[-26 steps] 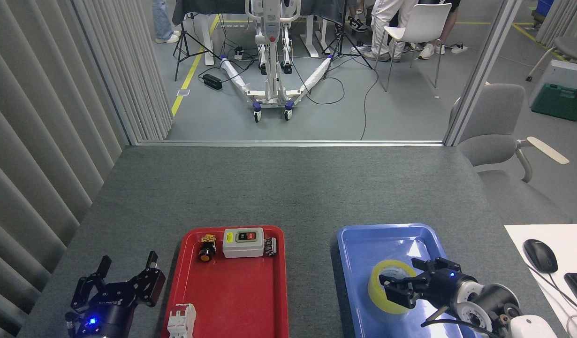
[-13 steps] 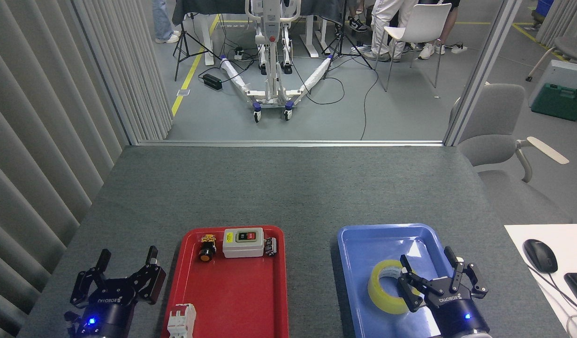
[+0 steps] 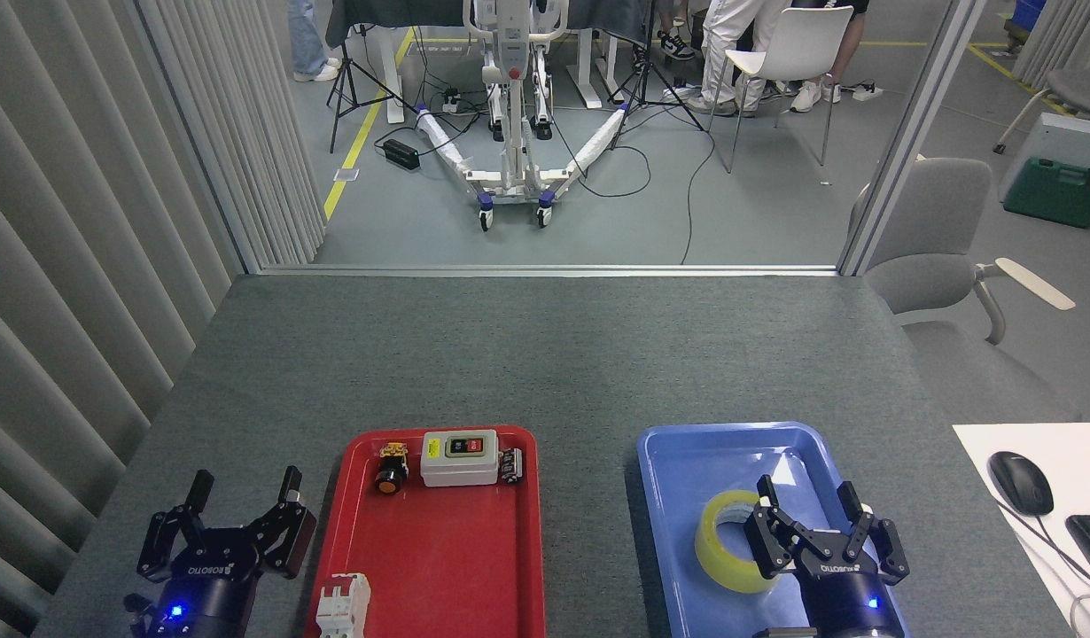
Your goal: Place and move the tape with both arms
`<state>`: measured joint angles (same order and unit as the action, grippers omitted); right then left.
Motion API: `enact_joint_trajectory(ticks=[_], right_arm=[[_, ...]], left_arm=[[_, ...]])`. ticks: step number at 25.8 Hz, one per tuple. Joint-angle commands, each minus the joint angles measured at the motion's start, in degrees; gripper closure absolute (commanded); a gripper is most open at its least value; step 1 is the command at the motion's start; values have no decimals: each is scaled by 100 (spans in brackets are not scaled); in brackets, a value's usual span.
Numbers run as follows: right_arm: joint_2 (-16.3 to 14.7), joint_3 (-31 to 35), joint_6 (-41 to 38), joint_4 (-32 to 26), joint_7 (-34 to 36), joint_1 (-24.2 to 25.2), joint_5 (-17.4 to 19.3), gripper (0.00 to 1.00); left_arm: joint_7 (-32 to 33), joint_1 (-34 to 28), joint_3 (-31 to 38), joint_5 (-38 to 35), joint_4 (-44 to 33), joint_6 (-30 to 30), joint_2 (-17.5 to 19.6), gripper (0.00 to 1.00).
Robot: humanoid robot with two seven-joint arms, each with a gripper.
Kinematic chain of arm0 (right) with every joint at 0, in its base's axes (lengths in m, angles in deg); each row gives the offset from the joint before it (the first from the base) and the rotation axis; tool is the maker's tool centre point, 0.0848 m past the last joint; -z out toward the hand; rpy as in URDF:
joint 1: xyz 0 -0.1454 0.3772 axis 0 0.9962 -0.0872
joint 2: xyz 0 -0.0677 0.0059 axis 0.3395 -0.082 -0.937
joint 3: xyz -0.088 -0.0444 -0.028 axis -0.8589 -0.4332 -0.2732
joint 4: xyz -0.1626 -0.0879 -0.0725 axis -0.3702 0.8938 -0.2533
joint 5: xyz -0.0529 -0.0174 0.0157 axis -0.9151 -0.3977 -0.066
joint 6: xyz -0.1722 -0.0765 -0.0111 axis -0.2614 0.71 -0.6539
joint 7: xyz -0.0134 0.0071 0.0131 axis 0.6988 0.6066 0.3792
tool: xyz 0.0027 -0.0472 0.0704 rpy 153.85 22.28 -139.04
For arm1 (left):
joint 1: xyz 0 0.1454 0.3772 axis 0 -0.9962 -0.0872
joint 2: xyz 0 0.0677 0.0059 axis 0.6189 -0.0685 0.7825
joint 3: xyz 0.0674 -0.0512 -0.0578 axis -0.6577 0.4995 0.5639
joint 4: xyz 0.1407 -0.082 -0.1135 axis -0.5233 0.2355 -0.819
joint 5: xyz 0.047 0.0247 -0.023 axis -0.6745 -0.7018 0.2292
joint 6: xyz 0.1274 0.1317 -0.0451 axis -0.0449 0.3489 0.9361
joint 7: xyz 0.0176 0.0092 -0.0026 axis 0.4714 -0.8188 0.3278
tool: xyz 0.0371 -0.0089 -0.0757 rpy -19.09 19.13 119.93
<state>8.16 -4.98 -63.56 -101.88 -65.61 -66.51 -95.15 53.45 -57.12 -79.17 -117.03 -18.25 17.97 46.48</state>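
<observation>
Head view: tape (image 3: 725, 542) lying flat in blue tray (image 3: 687, 447), unheld. My right gripper (image 3: 808, 505) just beside its right edge, fingers apart. My left gripper (image 3: 242, 493) left of red tray (image 3: 439, 567), fingers apart, empty.

Left gripper (image 3: 242, 490) and right gripper (image 3: 805, 501) both above the table, about level, jaws spread wide.
</observation>
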Motion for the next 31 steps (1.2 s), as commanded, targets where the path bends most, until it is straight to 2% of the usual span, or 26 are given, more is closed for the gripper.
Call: enact_joint_trajectory(ticks=[1, 10, 17, 26, 31], right_arm=[[52, -12, -13, 26, -24, 4, 211, 1], [-36, -56, -22, 52, 2, 31, 194, 1], [-203, -65, -268, 52, -24, 31, -290, 0], [-256, -56, -259, 52, -24, 39, -298, 0], [-265, -47, -242, 52, -24, 31, -298, 0]], left_arm=[[2, 17, -11, 3, 110, 9, -16, 0], [11, 298, -82, -15, 461, 9, 90, 0], [20, 413, -90, -15, 514, 352, 46, 0], [55, 553, -90, -6, 610, 563, 55, 0], [38, 580, -213, -15, 927, 721, 19, 0]])
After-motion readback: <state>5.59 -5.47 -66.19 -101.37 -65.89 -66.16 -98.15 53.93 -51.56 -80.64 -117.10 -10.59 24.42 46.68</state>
